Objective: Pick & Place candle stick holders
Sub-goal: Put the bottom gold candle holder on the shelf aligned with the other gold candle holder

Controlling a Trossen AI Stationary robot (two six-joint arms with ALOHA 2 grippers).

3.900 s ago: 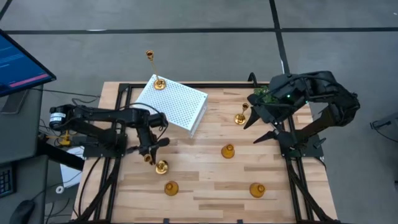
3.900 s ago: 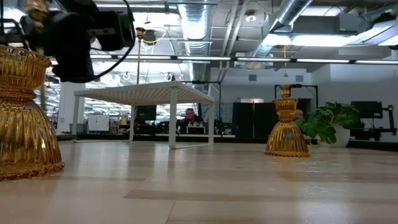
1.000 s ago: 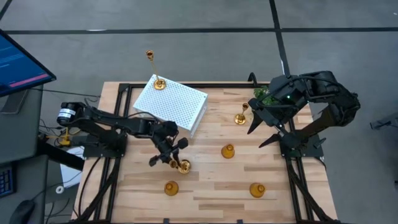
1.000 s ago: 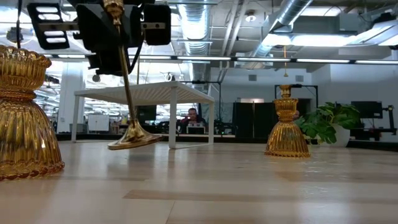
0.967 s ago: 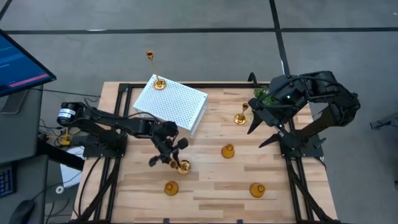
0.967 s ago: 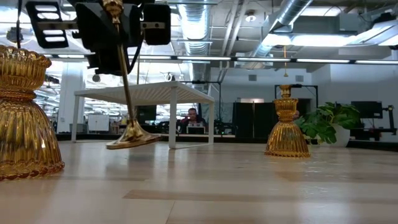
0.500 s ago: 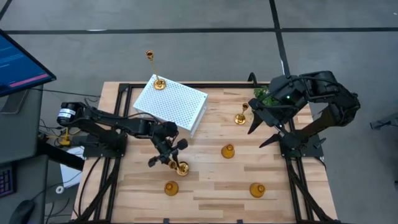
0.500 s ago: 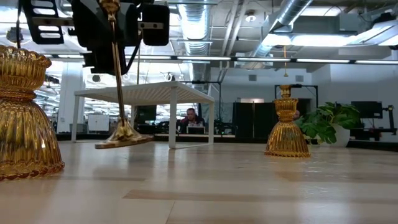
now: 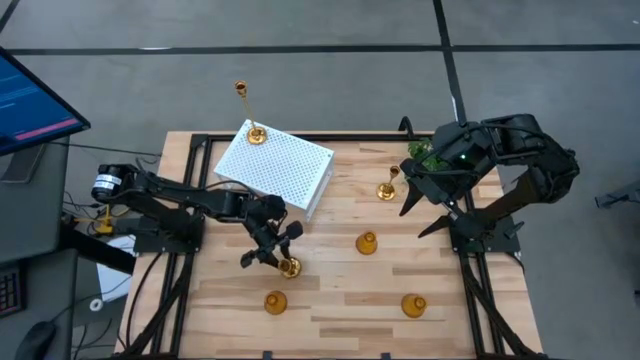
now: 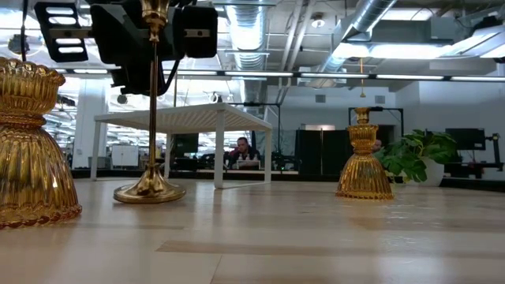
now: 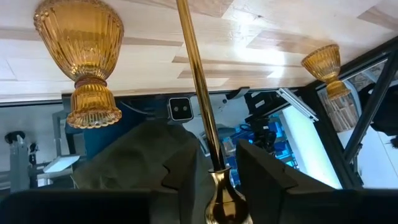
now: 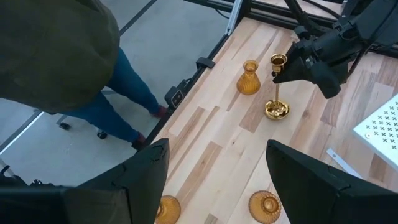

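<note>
Setting the tall candle stick holder upright on the tabletop, left-centre, we want the left gripper fingers, w/ stem between them, loosening straight apart, no sideways nudge; right gripper waits spread far right.

Three brass and three amber glass candle stick holders; tall one upright mid-table w/ others scattered.

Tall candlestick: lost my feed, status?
Left end effector at tall candlestick's top, base flat on table. Right end effector open, waiting. Nothing in the way.
</note>
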